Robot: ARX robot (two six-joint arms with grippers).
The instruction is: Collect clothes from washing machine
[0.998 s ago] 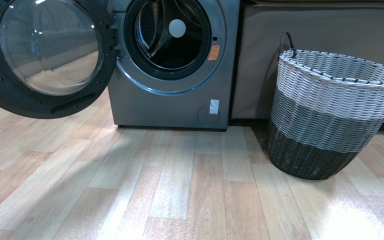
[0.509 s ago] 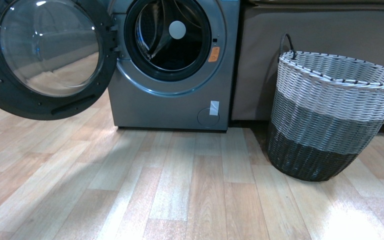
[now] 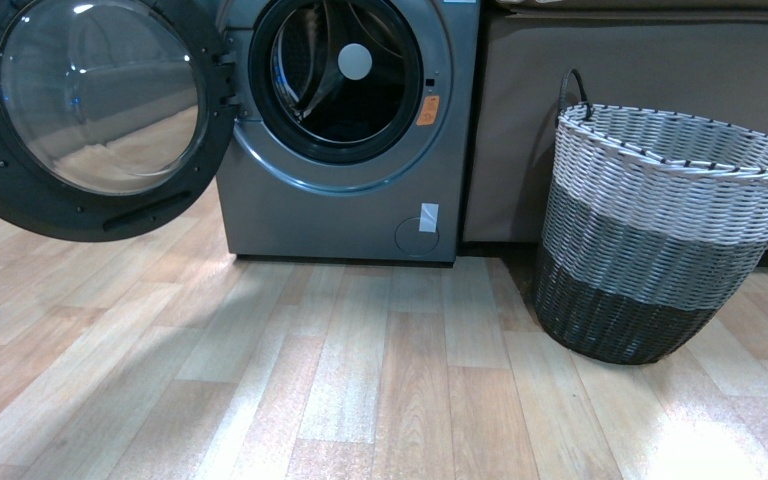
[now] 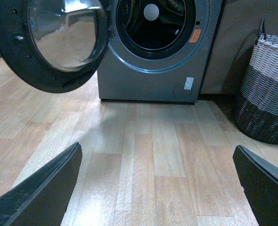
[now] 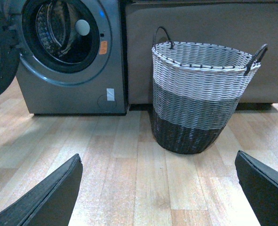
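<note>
Silver-grey, the washing machine point(image 3: 345, 210) sits at my eleven o'clock a shade lower in the front view than a second ago, so I judge the approach barely begun; the clothes point(image 3: 310, 82) seem to be the dark length hanging inside the drum point(image 5: 43, 23), though I cannot be sure. My left gripper point(image 4: 156, 147) and right gripper point(image 5: 157, 155) both stand spread wide with nothing between them, well short of the machine. The open glass door point(image 3: 90, 100) juts out at ten o'clock on my left arm's side, the striped woven basket point(image 3: 660, 230) waits at two o'clock, and bare wood floor point(image 3: 380, 380) lies ahead.
</note>
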